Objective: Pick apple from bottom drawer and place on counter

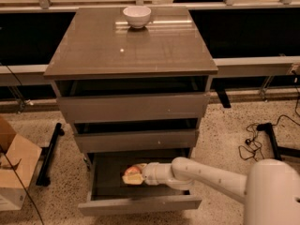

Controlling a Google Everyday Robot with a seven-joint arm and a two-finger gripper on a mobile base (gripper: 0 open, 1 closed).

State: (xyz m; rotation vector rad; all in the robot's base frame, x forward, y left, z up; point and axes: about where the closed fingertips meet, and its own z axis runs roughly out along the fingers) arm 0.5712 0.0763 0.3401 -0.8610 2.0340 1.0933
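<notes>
Above open bottom drawer (140, 204): gripper (131, 177) closed on apple (138, 167). White bowl (137, 16) at rear of counter (131, 50).

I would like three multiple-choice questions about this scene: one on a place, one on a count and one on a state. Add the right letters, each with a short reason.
1. Where on the counter is the bowl?
A. middle of the far edge
B. near left corner
C. near right corner

2. How many drawers are under the counter?
A. two
B. three
C. five

3. The bottom drawer is
A. shut
B. pulled open
C. taken out of the cabinet

Answers:
1 A: the bowl stands by the back edge, about midway along it.
2 B: three fronts are stacked one under another.
3 B: its inside shows, and the hand is above it with the apple.
</notes>
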